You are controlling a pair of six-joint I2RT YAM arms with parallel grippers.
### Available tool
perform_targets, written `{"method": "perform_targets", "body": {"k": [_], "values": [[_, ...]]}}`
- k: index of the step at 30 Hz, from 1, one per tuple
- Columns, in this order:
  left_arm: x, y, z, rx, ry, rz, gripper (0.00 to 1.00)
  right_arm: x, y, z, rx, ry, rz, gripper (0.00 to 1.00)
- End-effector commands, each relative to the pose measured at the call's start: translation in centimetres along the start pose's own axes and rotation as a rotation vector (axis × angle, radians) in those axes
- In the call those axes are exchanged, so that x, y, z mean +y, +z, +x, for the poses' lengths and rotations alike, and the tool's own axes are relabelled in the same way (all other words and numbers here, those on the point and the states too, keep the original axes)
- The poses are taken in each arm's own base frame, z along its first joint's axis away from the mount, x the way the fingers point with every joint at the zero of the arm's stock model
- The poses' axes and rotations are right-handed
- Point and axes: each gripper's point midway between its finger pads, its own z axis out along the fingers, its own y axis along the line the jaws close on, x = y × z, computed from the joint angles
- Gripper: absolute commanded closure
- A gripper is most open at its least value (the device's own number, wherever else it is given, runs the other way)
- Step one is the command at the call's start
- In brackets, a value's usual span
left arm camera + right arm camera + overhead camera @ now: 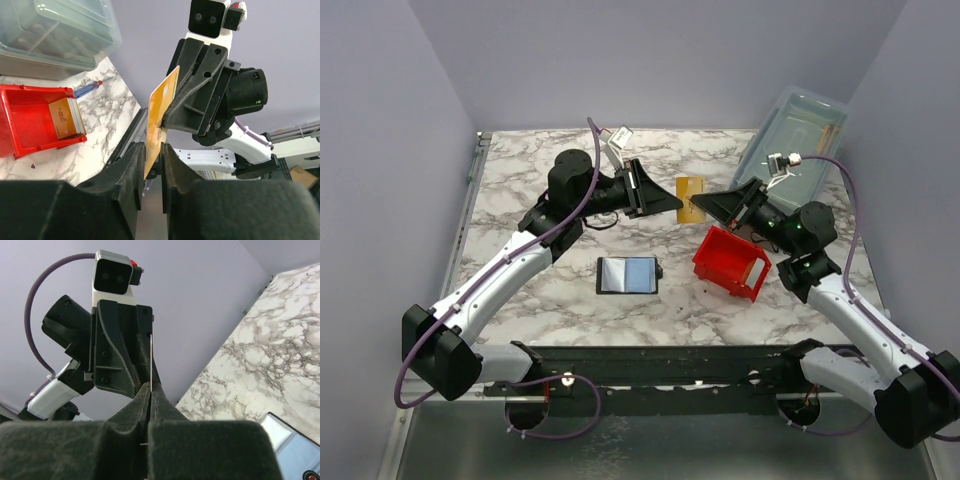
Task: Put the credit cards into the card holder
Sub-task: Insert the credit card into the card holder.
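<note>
An orange-gold credit card (691, 198) hangs in the air over the back middle of the table, between my two grippers. My left gripper (670, 200) comes at it from the left. In the left wrist view the card (161, 112) stands tilted between the left gripper's (152, 150) narrowly parted jaws, leaning on the left one. My right gripper (708, 206) is shut on the card's other edge. The right wrist view shows the card (150, 357) edge-on, rising from the shut right gripper (150, 386). The card holder (627, 275) lies open on the table, black with a pale blue panel.
A red bin (730, 262) stands at an angle at the right of the holder, with more cards (65, 117) inside. A clear lidded box (790, 135) stands at the back right corner. A small screwdriver (87, 89) lies between the bin and the box.
</note>
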Motion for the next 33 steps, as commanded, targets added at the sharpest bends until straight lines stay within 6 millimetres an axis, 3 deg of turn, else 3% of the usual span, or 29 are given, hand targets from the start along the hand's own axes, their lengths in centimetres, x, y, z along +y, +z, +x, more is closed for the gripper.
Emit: {"method": "perform_targets", "body": {"k": [1, 5, 13, 22, 26, 29, 32, 33], "values": [[-2.0, -0.7, -1.4, -0.049, 0.024, 0.028, 0.73, 0.6, 0.1, -0.2, -0.019, 0.007, -0.06, 1.0], [-1.9, -0.7, -1.6, -0.059, 0.03, 0.024, 0.8, 0.5, 0.3, -0.1, -0.026, 0.018, -0.063, 1.0], [-1.4, -0.1, -1.4, -0.038, 0.015, 0.044, 0.82, 0.3, 0.9, 0.5, -0.015, 0.061, -0.087, 1.0], [-1.4, -0.1, -1.7, -0.054, 0.033, 0.048, 0.71, 0.4, 1.1, 0.4, -0.036, 0.099, -0.098, 1.0], [-1.4, -0.1, -1.9, -0.069, 0.027, 0.057, 0.71, 0.4, 1.0, 0.2, -0.056, 0.117, -0.093, 1.0], [-1.4, -0.1, -2.0, -0.076, 0.022, 0.059, 0.79, 0.3, 0.8, -0.1, -0.084, 0.12, -0.081, 1.0], [-1.4, -0.3, -1.9, -0.082, 0.026, 0.056, 1.0, -0.1, 1.0, 0.2, -0.076, 0.121, -0.062, 1.0], [-1.2, -0.5, -1.8, -0.082, 0.031, 0.047, 1.0, -0.7, 1.1, 0.5, -0.065, 0.117, -0.039, 0.99]]}}
